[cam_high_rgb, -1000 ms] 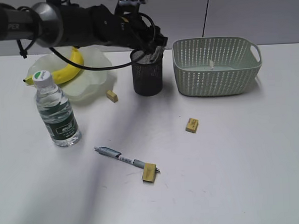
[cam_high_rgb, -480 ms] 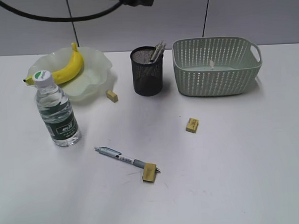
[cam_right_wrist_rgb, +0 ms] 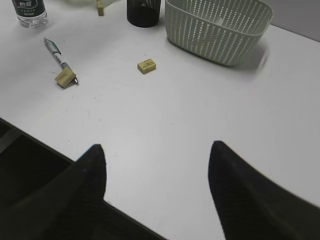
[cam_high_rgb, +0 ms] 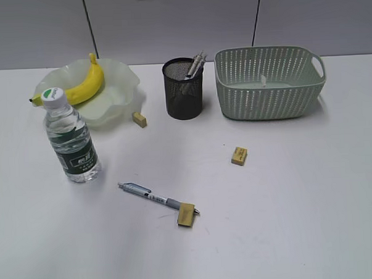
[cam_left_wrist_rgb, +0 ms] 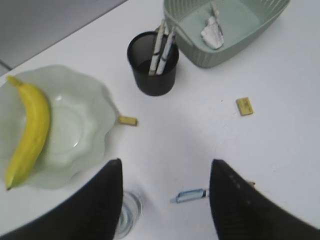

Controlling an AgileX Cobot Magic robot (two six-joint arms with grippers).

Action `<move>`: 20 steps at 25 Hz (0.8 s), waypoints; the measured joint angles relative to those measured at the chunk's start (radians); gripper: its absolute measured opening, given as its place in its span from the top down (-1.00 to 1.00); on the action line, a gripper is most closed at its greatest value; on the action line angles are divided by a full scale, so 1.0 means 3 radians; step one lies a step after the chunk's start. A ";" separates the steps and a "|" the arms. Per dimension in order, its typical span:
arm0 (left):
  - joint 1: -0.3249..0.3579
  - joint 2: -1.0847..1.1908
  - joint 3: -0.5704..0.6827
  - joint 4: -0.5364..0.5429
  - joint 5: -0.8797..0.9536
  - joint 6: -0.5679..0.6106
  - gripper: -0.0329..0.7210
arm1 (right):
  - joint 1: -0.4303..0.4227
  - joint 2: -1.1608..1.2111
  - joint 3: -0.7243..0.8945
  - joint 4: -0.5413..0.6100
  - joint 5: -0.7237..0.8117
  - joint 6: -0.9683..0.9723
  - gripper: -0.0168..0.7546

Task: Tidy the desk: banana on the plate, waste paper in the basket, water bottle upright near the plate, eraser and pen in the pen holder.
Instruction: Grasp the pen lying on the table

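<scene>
Pen [cam_high_rgb: 156, 199] & 3 erasers [cam_high_rgb: 239, 156] left mid-tabletop, both grippers [cam_left_wrist_rgb: 165, 200] wide, empty; next: grab pen for holder [cam_high_rgb: 184, 90].

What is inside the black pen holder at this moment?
Two pens stand in the pen holder, leaning on its rim toward the basket. The mesh wall and the dark inside hide the bottom, so whether an eraser lies there cannot be seen.

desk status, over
Left gripper and right gripper open, empty. Banana on plate, bottle upright, paper in basket. Pen and three erasers loose on desk; nothing blocking.
</scene>
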 joint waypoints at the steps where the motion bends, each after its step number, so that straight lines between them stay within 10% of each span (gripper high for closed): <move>1: 0.0018 -0.0061 0.0000 0.0056 0.0113 -0.0073 -0.18 | 0.0000 0.0000 0.0000 0.0000 0.0000 0.0000 -0.37; 10: 0.0064 -0.1003 0.0515 0.0176 0.0233 -0.0262 -0.08 | 0.0000 0.0000 0.0000 0.0000 0.0000 0.0000 -0.37; 20: 0.0064 -0.2784 0.2486 0.0123 0.0154 -0.0299 -0.08 | 0.0000 0.0003 0.0000 0.0000 -0.0003 -0.0014 -0.37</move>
